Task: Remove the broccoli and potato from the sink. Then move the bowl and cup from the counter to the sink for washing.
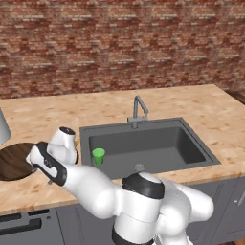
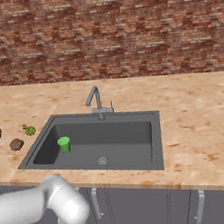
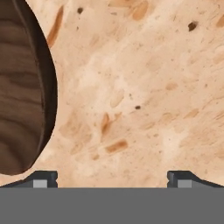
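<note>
Reaching for: the bowl (image 3: 22, 87), as I read it; my gripper (image 3: 112, 179) hangs low over the counter (image 3: 144, 87), with the bowl's rim off at 9 o'clock in the hand view.
Step in hand: the last one, I judge. The cup (image 1: 98, 155) stands upright inside the sink (image 1: 191, 160), near its left wall.
Already cleared: the broccoli (image 2: 29, 129) and the potato (image 2: 16, 144) lie on the counter, at 9 o'clock from the basin in the right base view, apart from each other.
Jaws: spread wide, holding nothing and touching nothing; bare worktop lies between the tips.
Next move: I would shift toward 9 o'clock until one finger sits inside the rim and one outside, then close and lift across to the basin.
Risk: a wide shallow dish gripped by its rim may tip.
</note>
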### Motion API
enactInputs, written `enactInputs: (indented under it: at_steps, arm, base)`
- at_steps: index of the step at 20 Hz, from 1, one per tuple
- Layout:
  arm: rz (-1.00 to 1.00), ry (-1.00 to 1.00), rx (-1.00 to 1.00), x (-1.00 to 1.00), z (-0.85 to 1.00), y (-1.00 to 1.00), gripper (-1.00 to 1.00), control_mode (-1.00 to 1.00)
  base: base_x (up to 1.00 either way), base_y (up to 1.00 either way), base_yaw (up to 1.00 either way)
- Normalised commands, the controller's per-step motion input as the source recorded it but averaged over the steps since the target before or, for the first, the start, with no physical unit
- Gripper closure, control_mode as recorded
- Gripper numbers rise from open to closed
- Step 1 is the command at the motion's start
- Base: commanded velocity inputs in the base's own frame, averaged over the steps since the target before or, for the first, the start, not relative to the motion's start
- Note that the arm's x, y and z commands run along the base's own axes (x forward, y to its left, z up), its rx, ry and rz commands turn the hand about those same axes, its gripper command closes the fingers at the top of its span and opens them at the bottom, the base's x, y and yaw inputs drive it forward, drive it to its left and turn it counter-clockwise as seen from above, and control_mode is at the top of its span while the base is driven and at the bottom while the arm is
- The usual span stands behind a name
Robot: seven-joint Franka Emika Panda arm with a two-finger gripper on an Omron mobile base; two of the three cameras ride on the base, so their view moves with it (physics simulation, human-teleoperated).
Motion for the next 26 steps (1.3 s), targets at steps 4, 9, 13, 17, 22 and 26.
enactInputs:
  at_steps: [4, 9, 13, 17, 22, 26]
  arm:
    - [0.00, 0.08, 0.00, 0.12, 0.10, 0.07, -1.00, -1.00]
    - [0.00, 0.02, 0.00, 0.13, 0.01, 0.11, -1.00, -1.00]
    - [0.00, 0.00, 0.00, 0.13, 0.00, 0.10, -1.00, -1.00]
    - [0.00, -0.01, -0.01, 0.11, 0.00, 0.04, -1.00, -1.00]
    - [0.00, -0.03, -0.04, 0.10, 0.00, 0.00, -1.00, -1.00]
    - [0.00, -0.05, -0.07, 0.10, -0.03, 0.00, -1.00, -1.00]
  base:
    - [0.00, 0.00, 0.00]
    - [0.00, 0.00, 0.00]
    - [0.00, 0.00, 0.00]
    - [0.00, 0.00, 0.00]
    - [0.00, 0.00, 0.00]
    - [0.00, 0.00, 0.00]
